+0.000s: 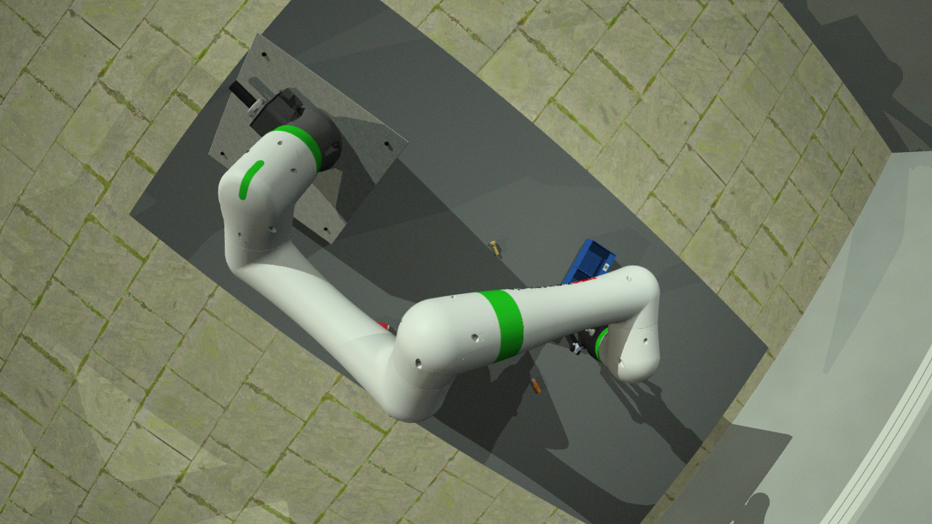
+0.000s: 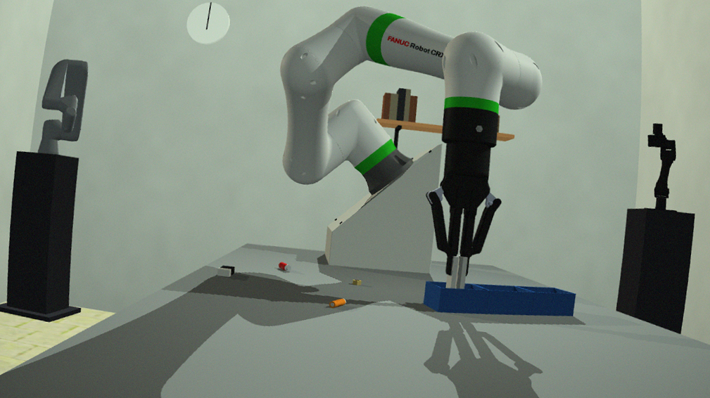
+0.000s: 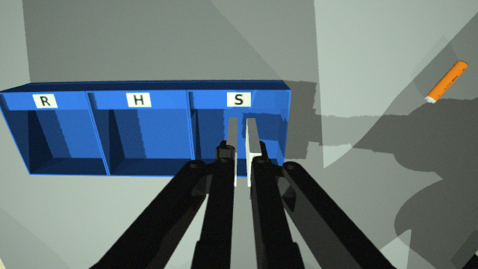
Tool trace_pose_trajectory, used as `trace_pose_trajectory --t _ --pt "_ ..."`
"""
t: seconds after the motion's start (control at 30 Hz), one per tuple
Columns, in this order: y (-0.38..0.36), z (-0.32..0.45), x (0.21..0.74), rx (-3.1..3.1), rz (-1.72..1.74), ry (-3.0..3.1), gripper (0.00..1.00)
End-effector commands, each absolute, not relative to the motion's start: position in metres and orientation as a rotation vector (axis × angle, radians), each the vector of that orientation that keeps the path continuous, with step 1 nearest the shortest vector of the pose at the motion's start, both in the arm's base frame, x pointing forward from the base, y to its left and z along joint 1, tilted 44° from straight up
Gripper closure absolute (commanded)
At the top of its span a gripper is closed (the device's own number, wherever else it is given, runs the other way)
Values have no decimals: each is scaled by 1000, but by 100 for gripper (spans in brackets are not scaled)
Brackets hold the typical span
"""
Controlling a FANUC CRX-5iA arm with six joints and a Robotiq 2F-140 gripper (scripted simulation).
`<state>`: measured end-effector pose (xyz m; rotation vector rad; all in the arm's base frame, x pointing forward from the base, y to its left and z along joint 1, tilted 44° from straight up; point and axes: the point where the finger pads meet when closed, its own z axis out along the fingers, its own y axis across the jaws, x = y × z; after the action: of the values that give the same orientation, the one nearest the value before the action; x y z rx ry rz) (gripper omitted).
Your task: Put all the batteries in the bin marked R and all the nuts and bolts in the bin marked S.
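My gripper (image 2: 455, 284) (image 3: 241, 131) is nearly closed, with a narrow gap and nothing seen between its pads. Its fingertips reach down into bin S (image 2: 433, 297) (image 3: 270, 98). Bin R (image 3: 71, 100) (image 1: 591, 244) is at the far end of the blue row, and no item shows in it. An orange battery (image 1: 535, 386) (image 2: 337, 302) (image 3: 448, 80) lies on the table outside the S end. A brass-coloured bolt (image 1: 495, 247) (image 2: 356, 282) lies toward the robot base. A red battery-like cylinder (image 1: 383, 324) (image 2: 283, 266) lies farther off, partly hidden by the arm in the top view.
Bin H (image 3: 162, 100) stands between R and S, and the row sits flat. A small black-and-white block (image 2: 226, 270) lies near the table's left edge in the exterior view. The robot's base plate (image 1: 365, 140) stands at the other end of the table.
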<state>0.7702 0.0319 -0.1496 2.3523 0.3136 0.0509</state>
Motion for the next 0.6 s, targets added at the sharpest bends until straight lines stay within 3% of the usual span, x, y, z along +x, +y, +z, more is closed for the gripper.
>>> trace_pose_trajectory --t 0.0,0.57 --pt "35 -146 770 2352 52 314 85" --pt "54 -126 766 2352 52 314 85"
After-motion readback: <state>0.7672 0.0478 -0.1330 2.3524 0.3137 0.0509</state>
